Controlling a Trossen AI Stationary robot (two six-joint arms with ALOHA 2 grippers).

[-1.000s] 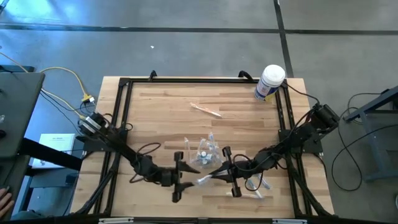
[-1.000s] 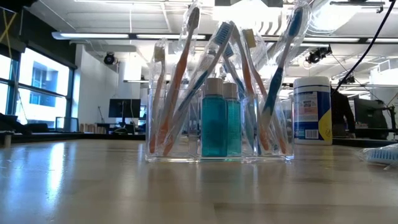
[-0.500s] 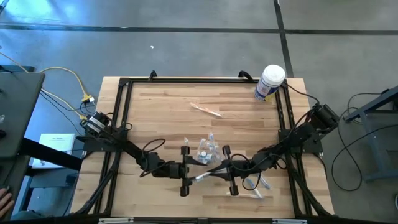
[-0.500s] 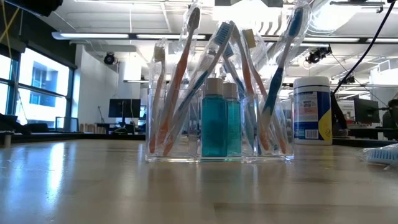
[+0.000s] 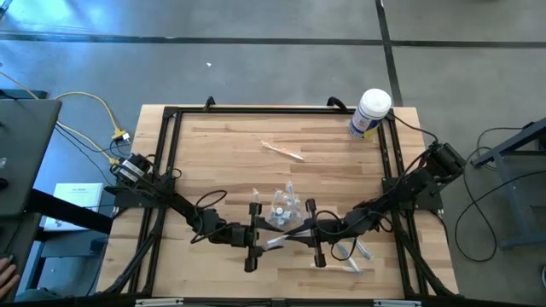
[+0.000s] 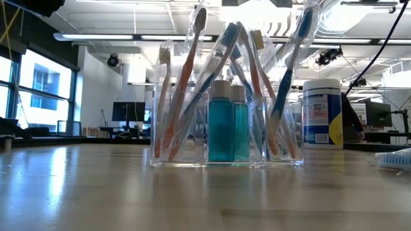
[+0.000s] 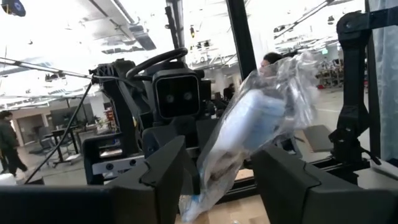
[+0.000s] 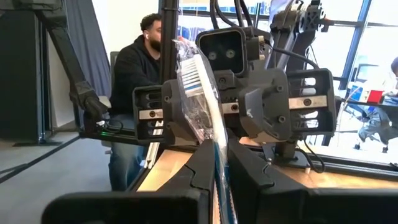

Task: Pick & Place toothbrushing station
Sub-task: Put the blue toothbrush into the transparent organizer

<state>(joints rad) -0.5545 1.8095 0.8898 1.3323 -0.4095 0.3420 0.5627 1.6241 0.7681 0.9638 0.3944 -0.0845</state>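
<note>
Station (image 6: pixel 225 138): one clear plastic holder, upright on the table (image 5: pixel 222 153), toward 6 o'clock of centre in the high view (image 5: pixel 281 207), just beyond both grippers.
Station contents: about six wrapped brushes leaning outward, orange and blue handles; two teal bottles (image 6: pixel 221 122) with grey caps, side by side at the middle.
Tub (image 5: pixel 370 113): one, white with blue label, upright at the table's 1 o'clock corner, well apart from the station; in the low view (image 6: pixel 322 114) it stood behind and to one side of the holder.
Loose brushes: one orange-handled (image 5: pixel 282 151) lying flat near 12 o'clock of centre; one or more wrapped (image 5: pixel 351 253) lying at 5 o'clock, exact count not clear.
Held brush (image 8: pixel 202 93): one, blue-and-white, in a clear wrapper, spanning between the two grippers at 6 o'clock.
Left gripper (image 5: pixel 253 234): reached in high above the table from 8 o'clock, wrist level, pointed at the right gripper; fingers (image 7: pixel 165 174) spread to either side of the wrapped brush head (image 7: pixel 252 134), not pressing it.
Right gripper (image 5: pixel 314 232): reached in high above the table from 4 o'clock, wrist level, facing the left gripper; fingers (image 8: pixel 202 165) clenched on the brush handle, the head standing up beyond them.
Person (image 8: pixel 140 74): one, in a dark top, seated beyond the table in the right wrist view.
</note>
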